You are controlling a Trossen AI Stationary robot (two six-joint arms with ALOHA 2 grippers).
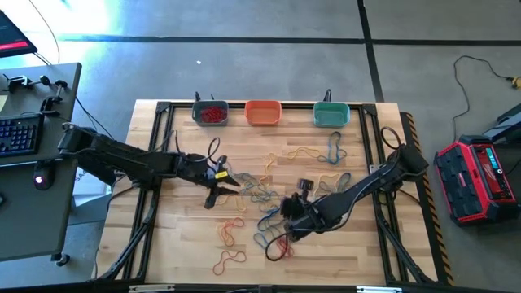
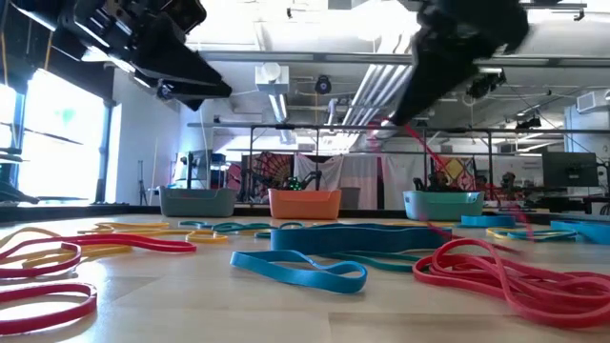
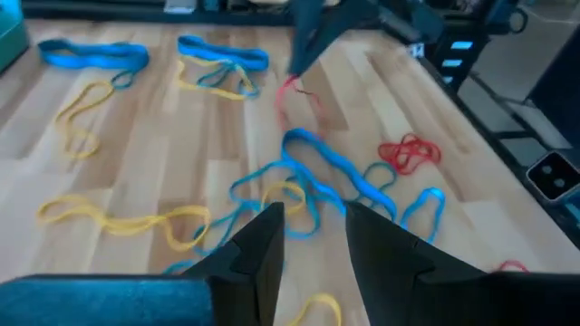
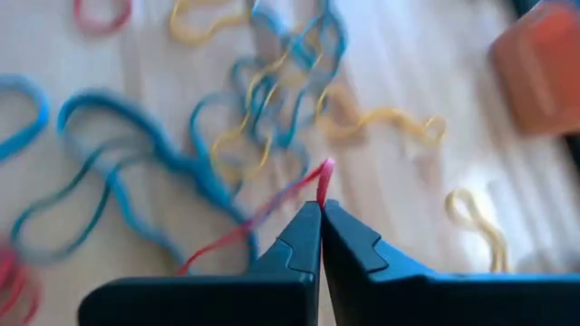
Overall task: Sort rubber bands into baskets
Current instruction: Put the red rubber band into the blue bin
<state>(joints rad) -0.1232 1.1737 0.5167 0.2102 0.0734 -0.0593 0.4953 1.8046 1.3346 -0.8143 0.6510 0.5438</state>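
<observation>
The right gripper (image 4: 321,210) was pinched tight on a red rubber band (image 4: 272,213), which trailed from its fingertips down toward the wooden table (image 1: 187,252); in the low view the same band (image 2: 419,143) hung stretched from the raised gripper to the loops lying below. Beneath it lay a tangle of blue bands (image 4: 136,163) and yellow bands (image 4: 390,122).

The left gripper (image 3: 313,226) hovered with its fingers parted and nothing between them, above a blue band (image 3: 326,172) near the table's middle.

Loose bands were scattered across the tabletop. Along the far edge stood three baskets: a grey-blue basket (image 1: 210,113) with red bands inside, an orange basket (image 1: 263,112) beside it, and a teal-green basket (image 1: 331,115) at the right end.
</observation>
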